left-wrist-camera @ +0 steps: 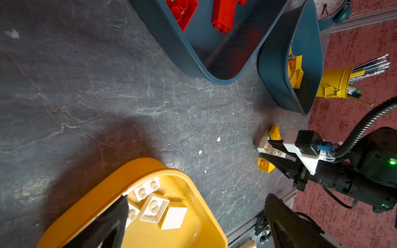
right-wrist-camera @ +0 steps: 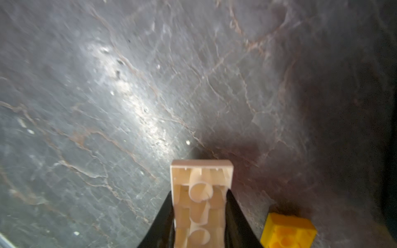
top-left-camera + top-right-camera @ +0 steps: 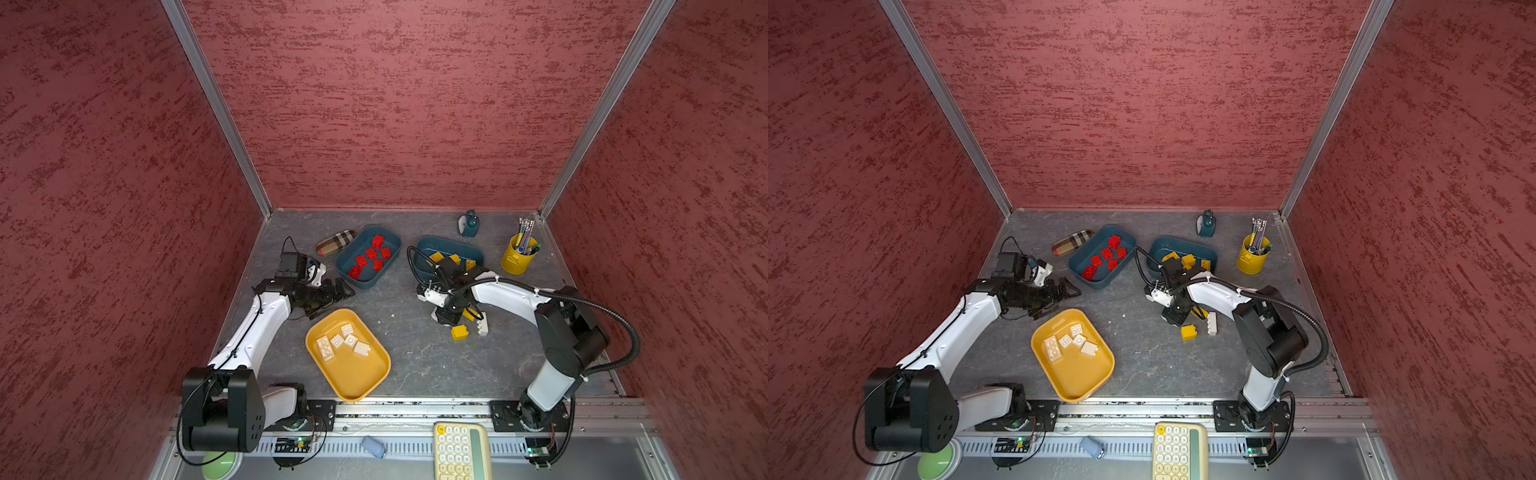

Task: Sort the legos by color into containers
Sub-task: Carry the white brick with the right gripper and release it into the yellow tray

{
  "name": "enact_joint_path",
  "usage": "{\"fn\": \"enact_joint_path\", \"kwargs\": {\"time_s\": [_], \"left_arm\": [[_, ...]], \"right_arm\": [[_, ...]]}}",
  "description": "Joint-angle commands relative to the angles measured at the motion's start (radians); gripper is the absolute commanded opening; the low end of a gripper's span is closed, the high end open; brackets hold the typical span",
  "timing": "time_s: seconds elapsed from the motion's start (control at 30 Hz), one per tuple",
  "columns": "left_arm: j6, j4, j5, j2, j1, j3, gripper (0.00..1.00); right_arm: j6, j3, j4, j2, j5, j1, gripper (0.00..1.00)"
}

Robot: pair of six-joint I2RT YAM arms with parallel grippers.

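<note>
Your right gripper (image 2: 199,194) pinches a white brick (image 2: 202,171) near the grey table (image 2: 107,107), beside a yellow brick (image 2: 287,232), while your left gripper (image 1: 197,198) stands wide and empty near the mustard tray (image 1: 103,193).

My left arm (image 3: 259,328) runs from the lower left of both top views up toward the middle. Its elbow is raised, and the forearm lies nearly level and angles rightward. At its end my left gripper (image 3: 336,303) points right, with the jaws spread wide and nothing between them. In the left wrist view my two dark fingers (image 1: 107,225) rise from the bottom edge, far apart.

My right arm (image 3: 509,293) climbs from the lower right, bends at a high elbow and stretches leftward to just right of centre. There the wrist turns steeply downward. My right gripper (image 2: 199,193) is clamped on a white brick (image 2: 200,176), one finger on each long side. The brick's hollow underside faces my wrist camera.
</note>
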Motion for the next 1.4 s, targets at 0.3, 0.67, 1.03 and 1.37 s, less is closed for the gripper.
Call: {"fn": "enact_joint_path", "kwargs": {"time_s": [0.3, 0.67, 1.03, 1.37], "left_arm": [[0.008, -0.004, -0.015, -0.008, 0.026, 0.035, 0.99], [-0.039, 0.035, 0.050, 0.006, 0.093, 0.021, 0.99], [-0.044, 0.048, 0.073, 0.003, 0.099, 0.007, 0.99], [-0.038, 0.044, 0.084, -0.005, 0.082, 0.004, 1.00]], "right_arm": [[0.186, 0.146, 0.181, -0.060, -0.320, 0.295, 0.23], [0.421, 0.095, 0.613, 0.037, -0.472, 0.486, 0.27], [0.507, 0.072, 0.805, 0.117, -0.410, 0.505, 0.57], [0.516, -0.070, 0.539, -0.184, -0.191, 0.405, 0.74]]}}
